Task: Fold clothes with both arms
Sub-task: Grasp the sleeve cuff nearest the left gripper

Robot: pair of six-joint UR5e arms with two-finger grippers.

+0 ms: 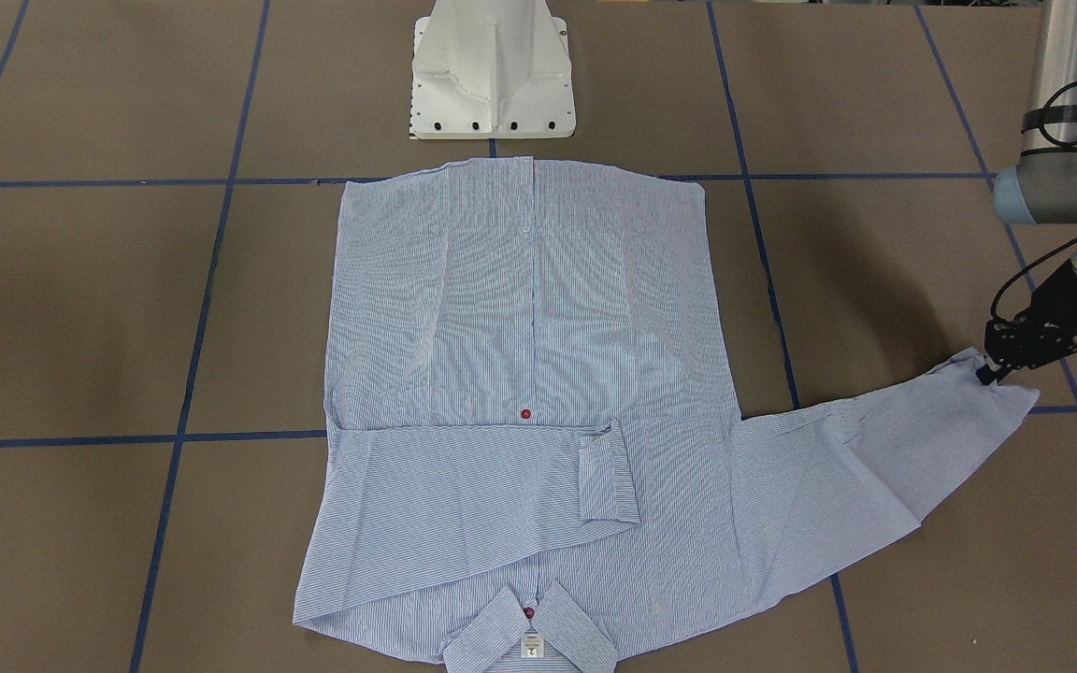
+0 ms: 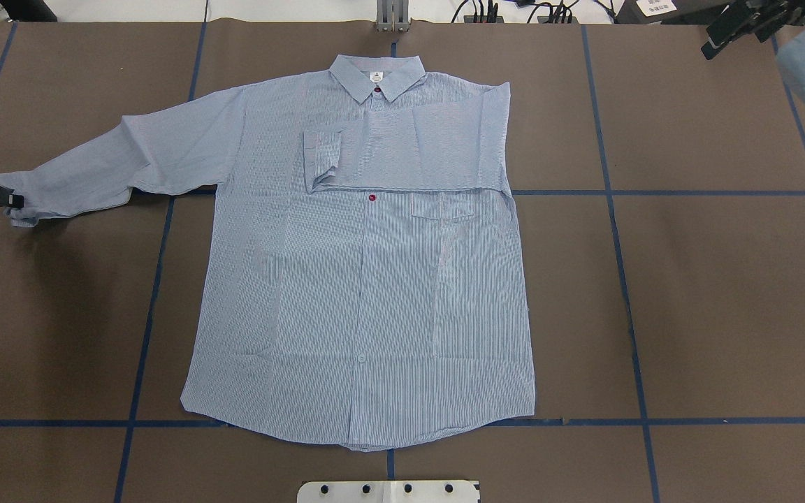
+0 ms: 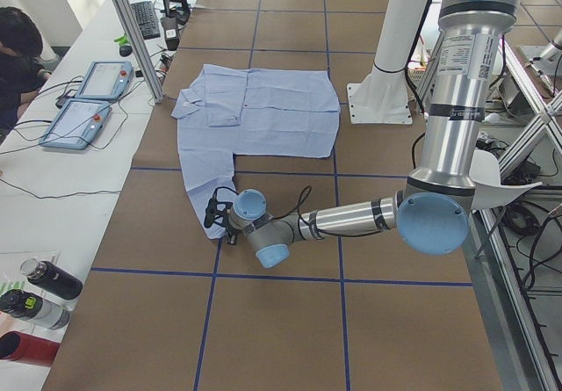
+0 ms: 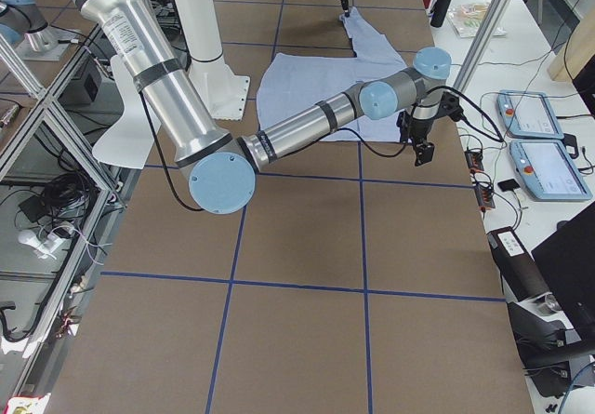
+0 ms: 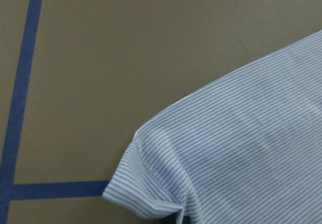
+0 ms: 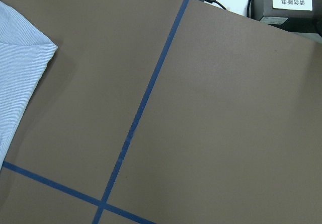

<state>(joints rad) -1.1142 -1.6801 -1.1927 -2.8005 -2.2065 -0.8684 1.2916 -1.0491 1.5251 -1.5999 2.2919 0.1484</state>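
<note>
The light blue striped shirt [image 2: 360, 279] lies flat and front up on the brown table, collar [image 2: 376, 75] at the far side. One sleeve is folded across the chest, its cuff [image 2: 322, 150] near the middle. The other sleeve [image 2: 130, 161] stretches out toward my left side. My left gripper [image 2: 10, 201] sits low at that sleeve's cuff [image 1: 1001, 388] and is shut on its edge; the left wrist view shows the cuff [image 5: 151, 183] bunched. My right gripper [image 2: 710, 40] hovers open and empty above the table's far right corner, away from the shirt.
The white pedestal base [image 1: 492, 70] stands just behind the shirt's hem. Blue tape lines [image 2: 612, 192] cross the table. Teach pendants [image 4: 535, 140] and cables lie on the bench past the far edge. Bottles [image 3: 44, 290] stand on the bench beside the left end.
</note>
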